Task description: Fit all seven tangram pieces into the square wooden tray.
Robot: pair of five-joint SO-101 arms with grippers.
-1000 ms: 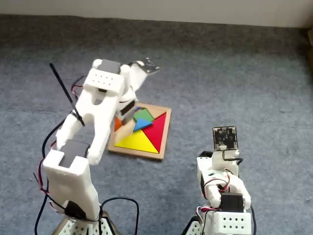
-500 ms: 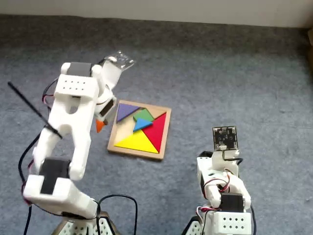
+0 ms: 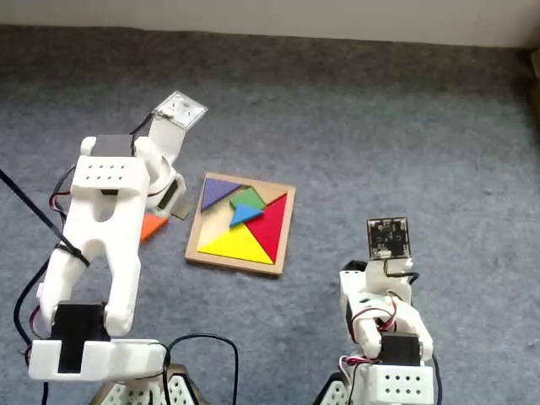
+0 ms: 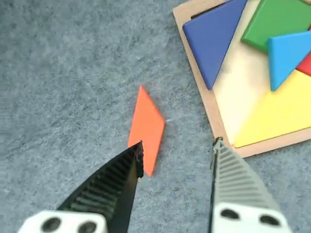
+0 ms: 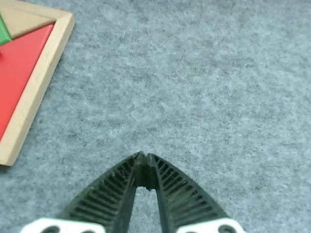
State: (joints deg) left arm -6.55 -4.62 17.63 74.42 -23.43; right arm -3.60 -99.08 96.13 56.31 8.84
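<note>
The square wooden tray lies on the carpet and holds a purple triangle, a green square, a small blue triangle, a red triangle and a yellow triangle. An orange parallelogram lies flat on the carpet just left of the tray. My left gripper is open above the carpet; one fingertip overlaps the orange parallelogram, the other is beside the tray's rim. My right gripper is shut over bare carpet, right of the tray's corner.
Grey carpet surrounds the tray on all sides. The right arm sits folded at its base, near the front edge. A pale wall strip runs along the back.
The left arm swung left, away from above the tray. The orange piece moved from the tray's left edge to the carpet farther left. The right arm stayed still.
</note>
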